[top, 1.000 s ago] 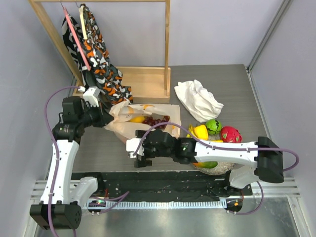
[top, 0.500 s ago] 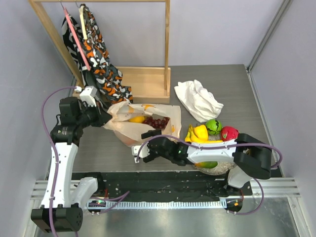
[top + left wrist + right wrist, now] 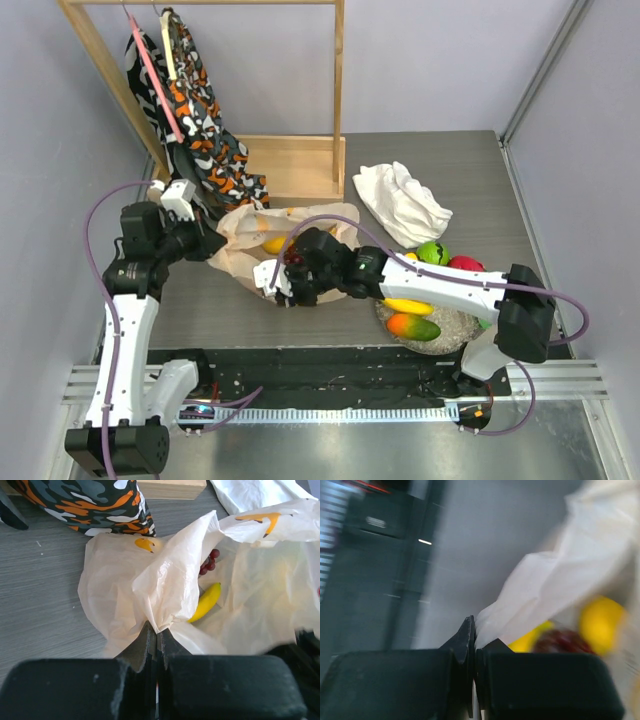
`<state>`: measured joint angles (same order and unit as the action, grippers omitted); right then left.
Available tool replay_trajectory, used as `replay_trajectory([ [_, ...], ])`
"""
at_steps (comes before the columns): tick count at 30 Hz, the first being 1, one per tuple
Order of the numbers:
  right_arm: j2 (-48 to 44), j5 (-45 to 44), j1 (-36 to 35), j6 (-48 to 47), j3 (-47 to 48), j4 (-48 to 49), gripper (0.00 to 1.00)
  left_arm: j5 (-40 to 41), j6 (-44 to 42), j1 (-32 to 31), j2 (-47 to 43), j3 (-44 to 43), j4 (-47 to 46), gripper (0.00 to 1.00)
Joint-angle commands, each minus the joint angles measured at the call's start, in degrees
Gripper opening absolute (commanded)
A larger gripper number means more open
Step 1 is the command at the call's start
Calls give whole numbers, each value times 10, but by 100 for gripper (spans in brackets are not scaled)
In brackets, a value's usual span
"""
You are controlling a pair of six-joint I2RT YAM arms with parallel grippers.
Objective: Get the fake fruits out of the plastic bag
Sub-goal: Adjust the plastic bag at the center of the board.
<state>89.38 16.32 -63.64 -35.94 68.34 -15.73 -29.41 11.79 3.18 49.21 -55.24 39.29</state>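
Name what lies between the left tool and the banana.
A raised fold of the bag, pinched by the left tool, stands before the banana; the left wrist view shows it.

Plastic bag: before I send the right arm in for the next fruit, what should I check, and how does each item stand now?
1. Left gripper pinning the thin translucent peach plastic bag: ok, shut on a fold of its edge.
2. Bag mouth open: ok; a yellow plastic banana and dark purple grapes are exposed inside.
3. Right gripper open for a pick: not ok, its fingers are closed at the bag's near edge.
4. Right gripper free of bag film: cannot tell; film starts right at the tips.
5. Right wrist view sharp enough to aim: not ok, it is motion-blurred.
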Motion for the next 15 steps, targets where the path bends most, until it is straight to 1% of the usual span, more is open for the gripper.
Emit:
replay_trajectory([
  [1,-32,313,-17,156,14,-97,1,-7,-1,6,11,-4,-7,0],
  [3,-17,340,2,119,1,-110,1,9,-1,4,16,-15,16,0],
  [4,-4,347,5,115,1,-113,1,39,-4,5,21,-25,30,0],
  [5,1,368,10,114,0,-113,1,50,-11,4,26,-37,47,0],
  [6,5,376,10,119,1,-114,1,46,-24,5,33,-51,96,0],
  [7,8,382,8,124,1,-115,1,37,-43,5,39,-80,125,0],
  [8,10,383,8,128,-5,-115,2,17,-79,4,59,-93,157,0],
  [9,8,366,7,129,-9,-115,18,15,-101,5,71,-107,190,0],
  [10,3,349,9,125,-15,-115,48,24,-116,5,85,-127,252,0],
  [11,-16,333,10,119,-20,-119,73,48,-135,5,101,-136,267,0],
  [12,-24,298,18,104,-15,-127,79,66,-163,4,103,-143,286,0],
  [13,-32,285,23,61,-4,-167,82,77,-171,4,102,-143,283,0],
  [14,-38,276,27,33,31,-190,83,88,-176,4,88,-131,273,0],
  [15,-42,274,36,19,53,-209,85,89,-172,5,80,-122,245,0],
])
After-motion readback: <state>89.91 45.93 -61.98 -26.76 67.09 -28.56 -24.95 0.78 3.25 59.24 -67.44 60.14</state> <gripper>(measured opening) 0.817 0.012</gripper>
